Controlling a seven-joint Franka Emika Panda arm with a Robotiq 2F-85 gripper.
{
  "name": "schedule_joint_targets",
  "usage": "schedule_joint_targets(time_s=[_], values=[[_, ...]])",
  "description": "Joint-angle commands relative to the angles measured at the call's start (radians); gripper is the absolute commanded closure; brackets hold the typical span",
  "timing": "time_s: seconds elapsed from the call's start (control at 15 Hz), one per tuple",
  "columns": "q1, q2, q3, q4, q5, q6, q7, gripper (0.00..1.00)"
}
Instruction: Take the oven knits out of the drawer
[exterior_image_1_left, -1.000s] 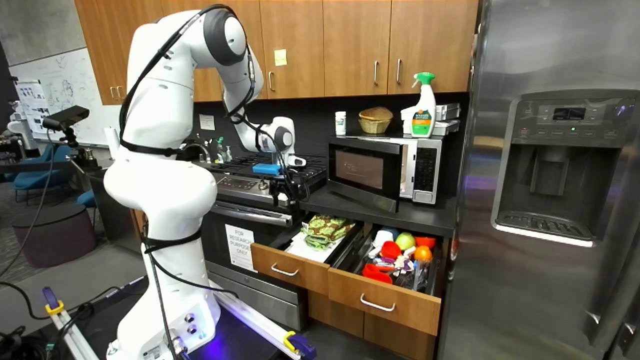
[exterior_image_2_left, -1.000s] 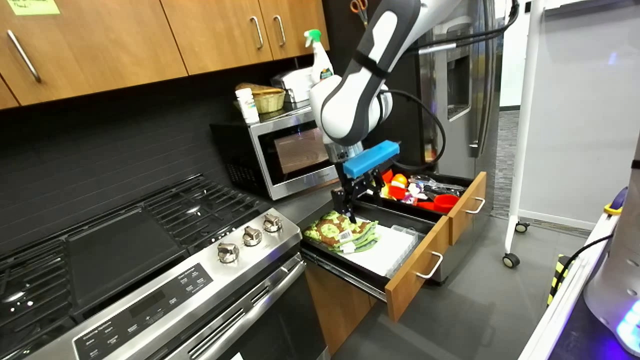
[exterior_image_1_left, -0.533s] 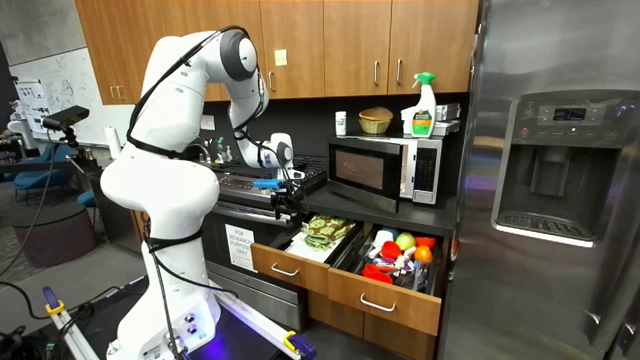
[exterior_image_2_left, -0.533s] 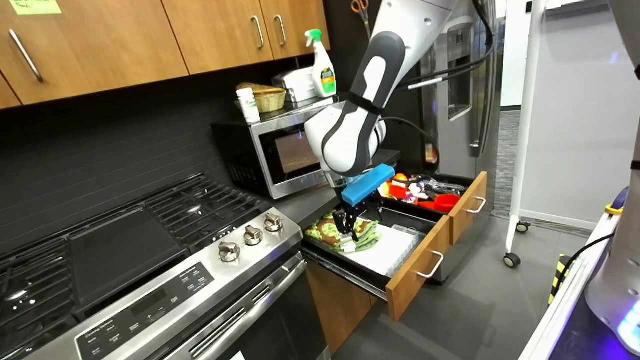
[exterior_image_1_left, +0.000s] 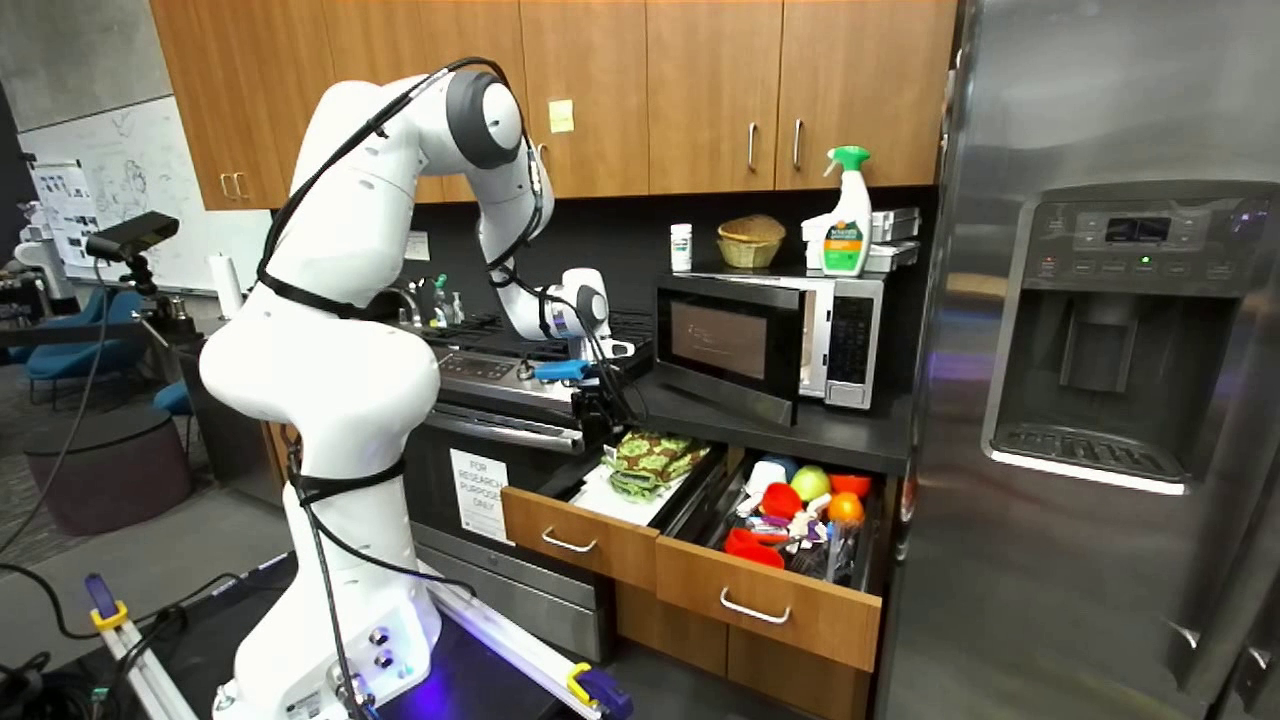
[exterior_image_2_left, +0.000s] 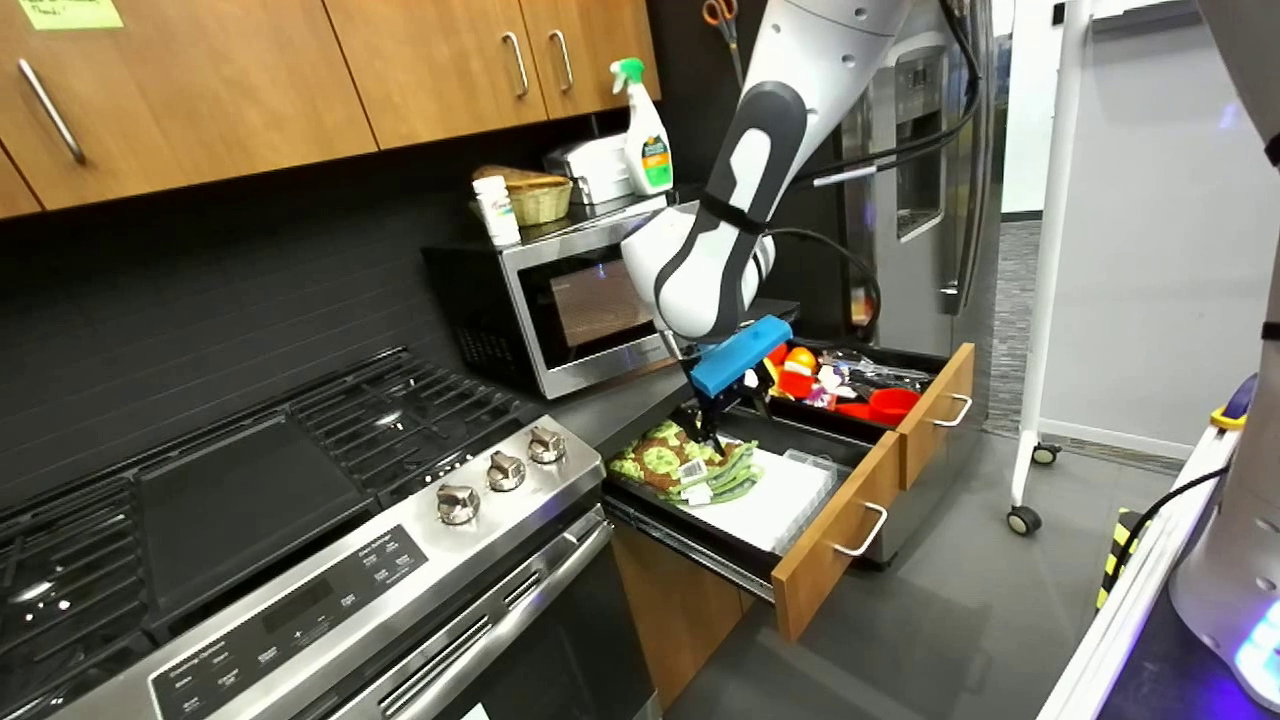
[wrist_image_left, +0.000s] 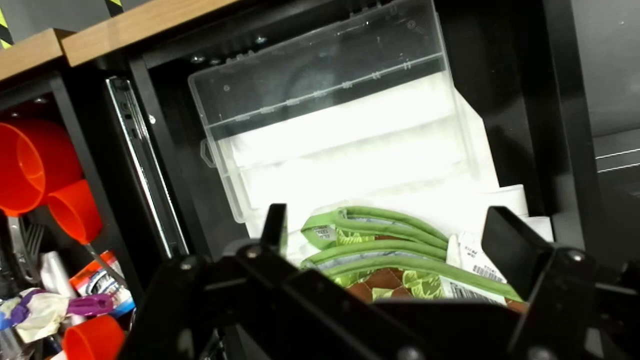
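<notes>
With its fingers (wrist_image_left: 274, 225) wide apart, the hand (wrist_image_left: 387, 222) hangs over the pulled-out drawer (exterior_image_1_left: 620, 553); the green-and-brown oven mitts (wrist_image_left: 422, 285) lie inside towards the back, near a clear plastic case (wrist_image_left: 320, 90), whether touched I cannot tell, and red cups (wrist_image_left: 55, 155) sit in the neighbouring drawer (exterior_image_1_left: 690, 580)

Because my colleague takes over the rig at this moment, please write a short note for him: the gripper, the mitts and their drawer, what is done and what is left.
Gripper: open, holding nothing, over the mitts; whether it touches them, I cannot tell.
Mitts: in the drawer, toward its back.
Done: drawer is open.
Left: probably lower a little, grip the mitts, lift them out.
The neighbouring drawer, also open, is not needed.
</notes>
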Motion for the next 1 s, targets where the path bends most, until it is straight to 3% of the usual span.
schedule_joint_targets(time_s=[0.0,0.33,0.73,0.93], values=[[-0.009,0.016,-0.017,0.023,0.001,-0.013,0.001,0.00],[-0.065,0.012,-0.010,0.024,0.033,-0.019,-0.114,0.00],[-0.178,0.021,0.068,0.032,0.187,-0.040,-0.432,0.00],[-0.196,0.043,0.096,0.051,0.233,-0.058,-0.532,0.00]])
